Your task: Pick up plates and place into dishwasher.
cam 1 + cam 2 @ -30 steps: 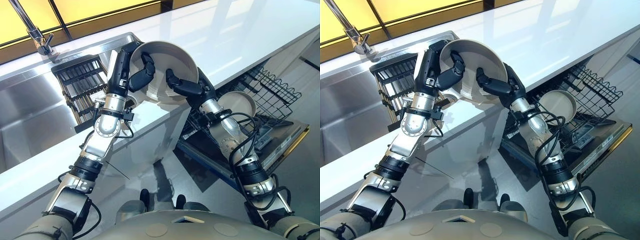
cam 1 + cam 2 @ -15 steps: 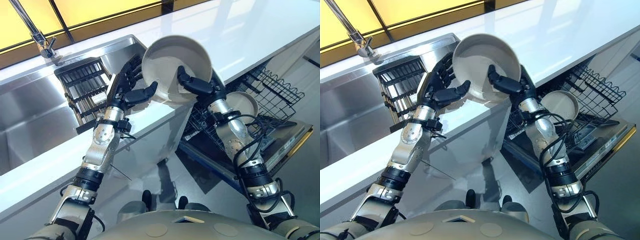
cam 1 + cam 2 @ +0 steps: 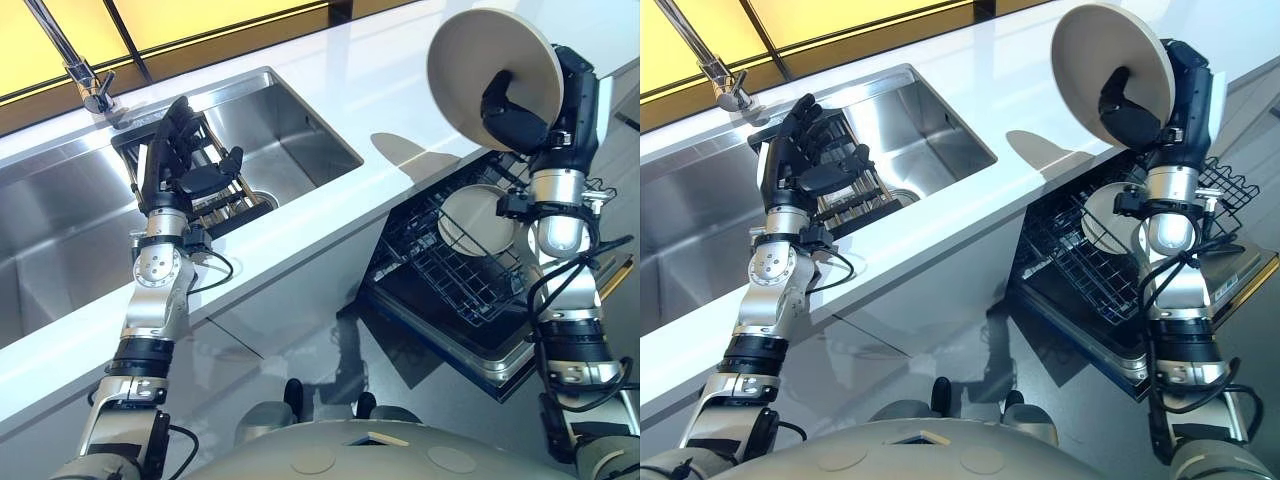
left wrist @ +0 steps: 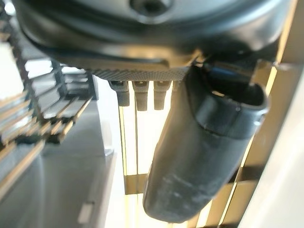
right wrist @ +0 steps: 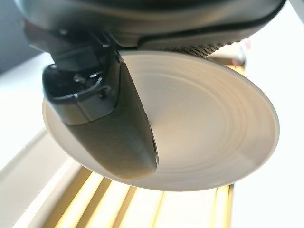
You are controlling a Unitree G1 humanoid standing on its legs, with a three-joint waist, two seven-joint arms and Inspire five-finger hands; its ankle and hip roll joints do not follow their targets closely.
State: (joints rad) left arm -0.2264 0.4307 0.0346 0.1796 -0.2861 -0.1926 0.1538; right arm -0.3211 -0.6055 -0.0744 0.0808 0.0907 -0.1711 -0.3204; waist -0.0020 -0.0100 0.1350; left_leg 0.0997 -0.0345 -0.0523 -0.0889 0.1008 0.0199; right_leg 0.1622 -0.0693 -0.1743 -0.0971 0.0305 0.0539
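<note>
Plate (image 3: 490,62) is clamped on edge in your right hand (image 3: 525,105), over the counter beside the dishwasher rack (image 3: 470,275); lower it into the rack. Your left hand (image 3: 180,165), fingers relaxed, holds nothing over the sink (image 3: 290,130).

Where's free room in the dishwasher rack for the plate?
Black wire dishwasher rack: bare wire toward its near edge, in front of the beige plate already standing there; crowded beside that. Right robot hand holds the round beige plate over the white counter.

- Right hand (image 3: 528,105) raised high over the counter beside the open dishwasher rack (image 3: 470,270), thumb and fingers pinching a plate (image 3: 480,55).
- Left hand (image 3: 180,165) upright over the sink (image 3: 290,130), fingers straight, holding nothing.
</note>
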